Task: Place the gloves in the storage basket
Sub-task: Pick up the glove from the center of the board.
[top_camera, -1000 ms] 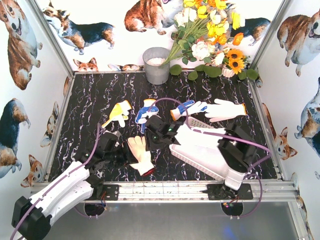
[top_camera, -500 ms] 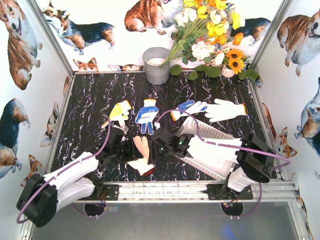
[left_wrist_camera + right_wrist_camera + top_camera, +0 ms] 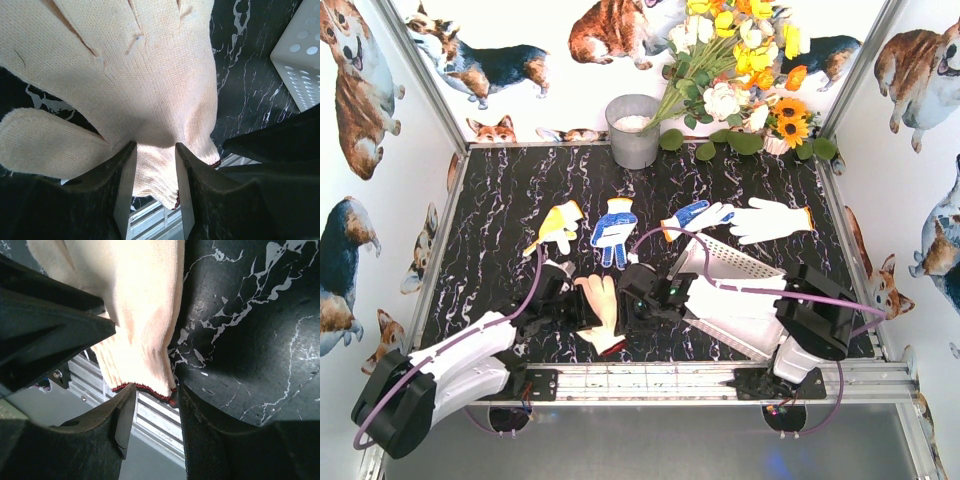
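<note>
A cream glove [image 3: 604, 305] with a red cuff trim lies near the front rail between my two grippers. My left gripper [image 3: 578, 308] is open over the glove [image 3: 150, 90] just above its cuff, cloth filling the gap at the left gripper [image 3: 154, 150]. My right gripper [image 3: 155, 392] stands open on the other side, the cuff edge of the glove [image 3: 140, 315] lying at its tips. Four more gloves lie behind: yellow [image 3: 557, 225], blue-dotted [image 3: 614, 225], blue-and-white [image 3: 695, 215], white [image 3: 770, 218]. The storage basket [image 3: 740, 265] is partly under my right arm.
A grey metal bucket [image 3: 633, 130] stands at the back, with a bunch of flowers [image 3: 740, 70] to its right. The aluminium front rail [image 3: 650, 380] runs just below the glove. A corner of the perforated basket [image 3: 300, 55] shows at the right of the left wrist view.
My left gripper is open at the cream glove, which lies on the table. My right arm moved a little toward the front, to the glove's cuff.
</note>
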